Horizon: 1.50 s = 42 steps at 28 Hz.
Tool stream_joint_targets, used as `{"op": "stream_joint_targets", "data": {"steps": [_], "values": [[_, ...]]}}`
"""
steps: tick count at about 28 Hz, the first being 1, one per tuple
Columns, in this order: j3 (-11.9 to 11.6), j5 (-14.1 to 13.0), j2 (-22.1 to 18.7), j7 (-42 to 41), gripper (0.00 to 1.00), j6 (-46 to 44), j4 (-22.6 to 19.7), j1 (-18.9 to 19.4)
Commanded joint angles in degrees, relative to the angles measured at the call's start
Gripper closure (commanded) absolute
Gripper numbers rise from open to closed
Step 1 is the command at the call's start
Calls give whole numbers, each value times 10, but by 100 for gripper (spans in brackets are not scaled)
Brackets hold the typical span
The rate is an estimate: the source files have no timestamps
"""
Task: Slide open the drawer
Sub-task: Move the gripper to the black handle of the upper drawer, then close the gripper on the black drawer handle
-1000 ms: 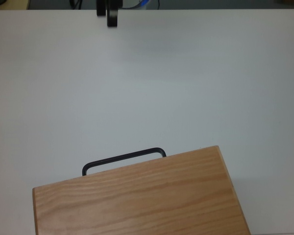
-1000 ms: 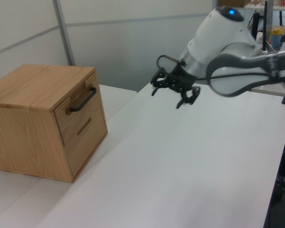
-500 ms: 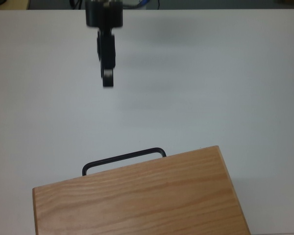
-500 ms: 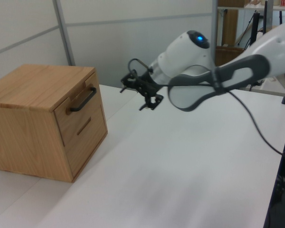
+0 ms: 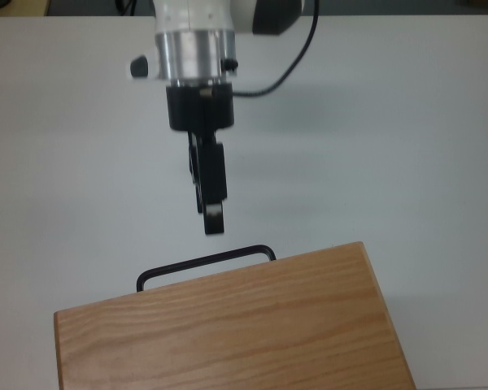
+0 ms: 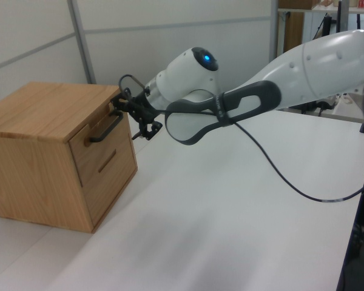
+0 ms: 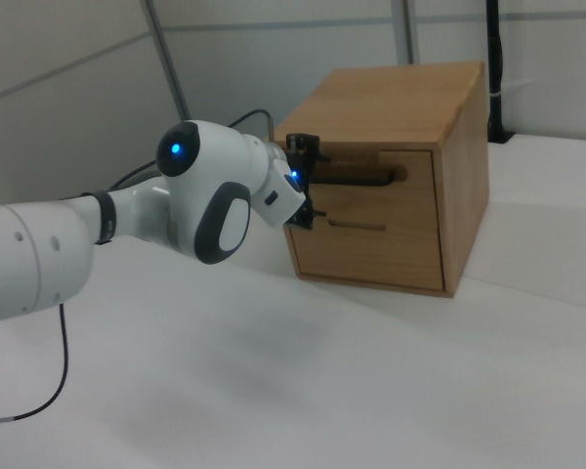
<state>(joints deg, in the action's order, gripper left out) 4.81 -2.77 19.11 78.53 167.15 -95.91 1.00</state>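
Observation:
The drawer [image 6: 82, 151] is the upper front panel of a light wooden cabinet [image 6: 30, 157], and it sits in line with the cabinet face. Its thin black bar handle [image 6: 105, 128] juts out from the panel. In the top view only that handle [image 5: 205, 262] shows, poking past the grained top slab [image 5: 228, 329]. My gripper [image 6: 132, 115] hovers just off the handle's far end, open, with one finger above the bar's level and one below. From the top view the gripper [image 5: 214, 221] points down at the bar, a short gap away. In the right view the gripper [image 7: 311, 182] is level with the handle [image 7: 361, 180].
A second panel with a slot [image 6: 107, 161] lies below the drawer. The white table [image 6: 242, 206] spreads out to the left view's right. A black cable [image 6: 291, 185] trails from the arm above the table. Grey partition walls stand behind.
The arm has swung from the table's far edge toward the cabinet; the gripper moved down the top view and leftward in the left view, ending close to the handle.

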Motion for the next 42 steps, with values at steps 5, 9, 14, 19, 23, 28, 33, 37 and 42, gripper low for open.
{"op": "stream_joint_targets", "data": {"steps": [5,9,14,19,23,28,33,37,42], "values": [[9,-1,64,-11,28,11,79,-7],[9,-1,64,-34,62,11,79,-7],[9,2,63,-40,82,10,78,-7],[9,18,63,-47,94,10,75,-7],[9,22,63,-47,98,10,74,-7],[9,41,64,-47,100,10,73,-7],[9,53,62,-48,100,7,72,-6],[9,55,53,-54,100,1,58,-6],[9,57,36,-62,100,-71,51,-7]]}}
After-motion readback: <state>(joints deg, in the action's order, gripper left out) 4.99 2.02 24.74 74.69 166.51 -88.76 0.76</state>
